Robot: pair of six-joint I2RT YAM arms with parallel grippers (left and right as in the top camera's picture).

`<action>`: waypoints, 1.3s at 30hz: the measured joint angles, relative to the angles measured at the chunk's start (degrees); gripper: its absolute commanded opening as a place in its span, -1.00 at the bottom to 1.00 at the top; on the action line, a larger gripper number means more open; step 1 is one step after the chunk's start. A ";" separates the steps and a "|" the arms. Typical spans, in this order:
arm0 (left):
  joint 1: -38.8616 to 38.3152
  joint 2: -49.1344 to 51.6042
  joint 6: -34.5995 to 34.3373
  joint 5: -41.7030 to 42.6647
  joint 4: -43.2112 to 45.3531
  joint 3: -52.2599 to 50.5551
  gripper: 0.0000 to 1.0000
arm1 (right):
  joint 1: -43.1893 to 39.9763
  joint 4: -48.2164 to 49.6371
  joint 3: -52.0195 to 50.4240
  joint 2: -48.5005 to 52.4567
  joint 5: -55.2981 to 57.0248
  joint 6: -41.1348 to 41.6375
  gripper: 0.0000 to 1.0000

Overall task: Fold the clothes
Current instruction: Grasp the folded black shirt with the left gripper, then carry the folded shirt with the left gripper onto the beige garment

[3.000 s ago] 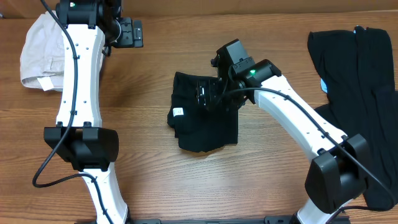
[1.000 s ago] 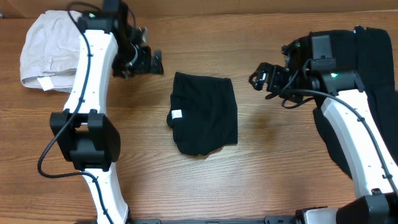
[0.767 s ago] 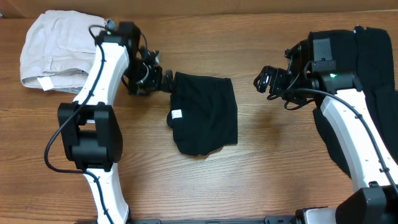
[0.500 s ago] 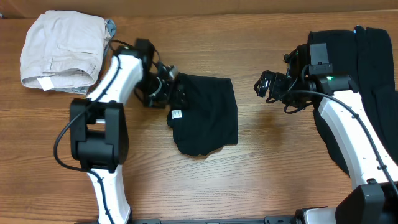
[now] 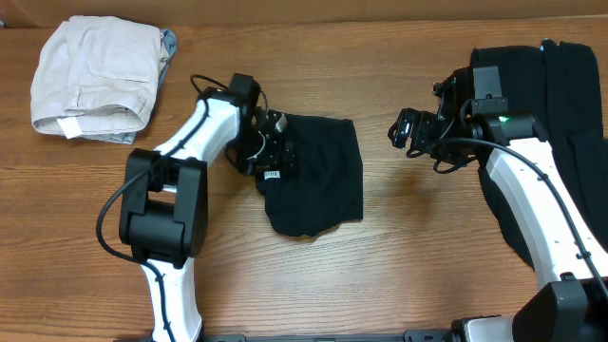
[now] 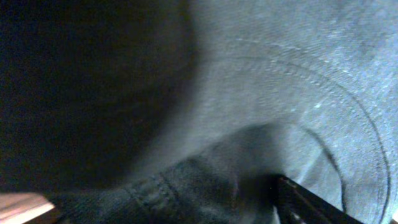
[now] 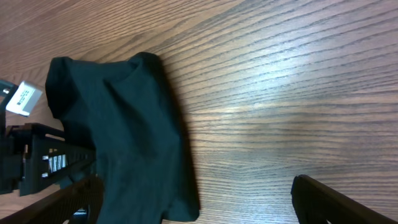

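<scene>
A folded black garment (image 5: 318, 180) with a small white label (image 5: 271, 175) lies at the table's middle. My left gripper (image 5: 274, 152) is down on its left edge, just above the label. In the left wrist view black fabric (image 6: 261, 81) fills the frame, a bunched fold lies between the wide-apart fingers (image 6: 168, 211), and only the right finger shows. My right gripper (image 5: 408, 130) is open and empty, hovering right of the garment. The right wrist view shows the garment (image 7: 124, 137), its label (image 7: 22, 98) and the open jaws (image 7: 196, 205).
A pile of more black clothes (image 5: 560, 114) covers the table's right side, under and behind the right arm. A folded beige garment (image 5: 95, 76) lies at the far left corner. Bare wood (image 5: 418, 218) separates the folded garment from the black pile.
My left arm swung from the far left corner down and right until its gripper reached the garment's left edge. My right gripper left the garment, moved right, and now holds still.
</scene>
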 measured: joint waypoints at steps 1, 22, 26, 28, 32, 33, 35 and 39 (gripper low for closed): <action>-0.66 -0.26 -1.29 -0.37 1.09 -0.50 0.40 | 0.00 -0.02 0.00 0.00 0.00 0.00 1.00; -7.41 -2.12 -11.72 -9.75 1.90 -1.20 -0.92 | 0.00 -0.76 0.00 0.00 3.02 0.00 1.00; -2.91 -1.66 -9.11 -8.41 -6.67 7.28 -0.92 | 0.00 -0.17 0.00 0.00 3.02 0.00 1.00; -1.11 -1.66 -8.41 -8.04 -9.75 12.87 -0.92 | 0.00 0.00 -0.02 0.00 3.02 0.02 1.00; 1.75 -2.16 -7.69 -7.82 -11.91 22.14 -0.92 | 0.00 -0.02 -0.02 0.00 3.02 0.00 1.00; 2.29 -2.49 -7.69 -7.56 -12.04 23.91 -0.92 | 0.00 -0.04 -0.02 0.00 3.02 0.00 1.00; 3.39 -3.10 -7.98 -6.97 -12.24 26.95 -0.92 | 0.00 -0.04 -0.02 0.00 3.02 0.00 1.00; 6.27 -4.13 -10.23 -5.97 -12.11 32.63 -0.92 | 0.00 -0.02 -0.02 0.00 3.02 0.02 1.00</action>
